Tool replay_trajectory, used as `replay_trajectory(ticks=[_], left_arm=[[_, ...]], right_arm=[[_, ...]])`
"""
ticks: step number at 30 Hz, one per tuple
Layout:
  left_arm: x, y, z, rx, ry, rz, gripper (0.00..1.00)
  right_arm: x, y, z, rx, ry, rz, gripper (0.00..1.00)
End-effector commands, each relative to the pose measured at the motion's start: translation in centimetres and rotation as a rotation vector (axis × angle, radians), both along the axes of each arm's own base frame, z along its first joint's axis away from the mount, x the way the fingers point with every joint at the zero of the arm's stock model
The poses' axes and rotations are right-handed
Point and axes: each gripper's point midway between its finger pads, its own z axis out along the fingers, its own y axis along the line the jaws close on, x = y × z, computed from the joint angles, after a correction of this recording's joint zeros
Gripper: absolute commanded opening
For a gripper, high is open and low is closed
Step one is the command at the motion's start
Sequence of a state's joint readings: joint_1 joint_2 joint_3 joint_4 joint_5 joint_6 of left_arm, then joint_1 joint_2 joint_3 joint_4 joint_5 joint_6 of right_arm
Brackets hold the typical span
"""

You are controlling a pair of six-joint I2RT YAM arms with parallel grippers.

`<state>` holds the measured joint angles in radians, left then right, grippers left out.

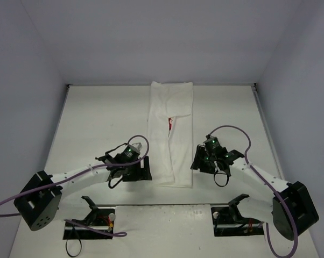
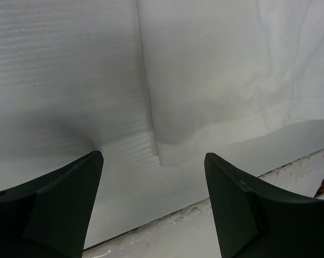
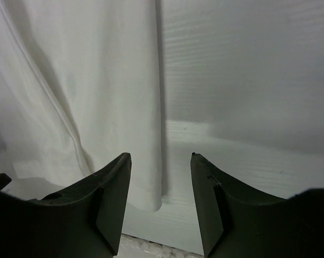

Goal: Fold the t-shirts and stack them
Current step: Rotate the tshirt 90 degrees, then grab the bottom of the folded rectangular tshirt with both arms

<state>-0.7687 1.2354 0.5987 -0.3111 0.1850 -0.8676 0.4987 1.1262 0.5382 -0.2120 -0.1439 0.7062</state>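
Note:
The white t-shirt (image 1: pixel 170 134) lies folded into a long narrow strip down the middle of the table, with a sliver of red print (image 1: pixel 169 124) showing at a fold. My left gripper (image 1: pixel 144 171) is open and empty beside the strip's near left corner (image 2: pixel 164 156). My right gripper (image 1: pixel 196 163) is open and empty beside the near right corner (image 3: pixel 151 201). The shirt fills the upper right of the left wrist view (image 2: pixel 221 70) and the left of the right wrist view (image 3: pixel 81 91).
The white table (image 1: pixel 97 123) is enclosed by pale walls on three sides. Its near edge (image 2: pixel 167 217) runs just below both grippers. Two black arm mounts (image 1: pixel 92 215) (image 1: pixel 234 212) with cables sit at the front.

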Motion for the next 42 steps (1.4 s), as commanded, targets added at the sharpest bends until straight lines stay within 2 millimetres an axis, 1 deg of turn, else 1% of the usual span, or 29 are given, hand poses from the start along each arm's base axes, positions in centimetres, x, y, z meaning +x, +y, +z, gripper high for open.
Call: replay_trajectory(ticks=[1,5,10,14,18,22,26,27,29,30,31,32,33,34,35,36,38,42], left_arm=[[1.5,-2.0,2.2,-0.103,-0.053,0.0,0.7],[1.2,-1.9,1.8,-0.101,-0.039,0.0,0.65],[1.0,-2.2,1.2,-0.1,-0.006,-0.004,0.63],[0.6,-2.3,0.7,-0.095,0.024,-0.016,0.62],[0.3,-2.5,0.4,-0.098,0.048,-0.026,0.58],[-0.2,-2.4,0.0,-0.091,0.074,-0.03,0.56],[-0.5,-2.3,-0.7,-0.078,0.102,-0.028,0.52],[-0.6,-2.4,-0.8,-0.079,0.107,-0.032,0.51],[-0.6,-2.4,-1.0,-0.072,0.113,-0.037,0.44],[-0.7,-2.4,-1.2,-0.065,0.121,-0.041,0.36],[-0.6,-2.4,-1.2,-0.063,0.12,-0.048,0.31],[-0.7,-2.3,-1.3,-0.058,0.12,-0.055,0.27],[-0.7,-2.1,-1.4,-0.049,0.125,-0.055,0.14],[-0.7,-2.0,-1.4,-0.04,0.122,-0.063,0.07],[-0.8,-1.8,-1.4,-0.035,0.122,-0.069,0.04],[-0.9,-1.7,-1.4,-0.031,0.123,-0.073,0.01],[-0.9,-1.2,-1.2,-0.021,0.115,-0.092,0.0],[-1.1,-0.5,-1.1,-0.016,0.107,-0.114,0.0]], right_arm=[[-1.8,1.4,-1.1,0.055,0.081,0.012,0.45],[-3.7,1.7,-2.2,0.055,0.142,0.014,0.45],[-5.6,1.7,-3.3,0.059,0.203,0.002,0.45],[-6.4,1.8,-3.5,0.067,0.217,0.009,0.45],[-6.8,2.0,-3.5,0.073,0.232,0.024,0.45],[-7.4,2.2,-3.9,0.062,0.254,0.027,0.46],[-8.1,2.3,-4.3,0.044,0.273,0.032,0.45],[-8.3,2.3,-4.4,0.038,0.274,0.034,0.43],[-8.5,2.2,-4.7,0.026,0.281,0.032,0.41],[-8.6,2.1,-4.8,0.019,0.281,0.03,0.38],[-8.6,2.0,-4.9,0.015,0.281,0.026,0.32],[-8.7,1.9,-4.9,0.011,0.281,0.023,0.28],[-8.6,1.9,-4.9,0.011,0.275,0.022,0.22],[-8.7,1.7,-4.9,0.008,0.275,0.022,0.17],[-8.7,1.7,-4.8,0.007,0.272,0.022,0.14],[-8.7,1.6,-4.7,0.005,0.268,0.022,0.12],[-8.9,0.8,-4.7,-0.028,0.265,0.021,0.06],[-9.3,-0.2,-4.7,-0.068,0.263,0.029,0.03]])
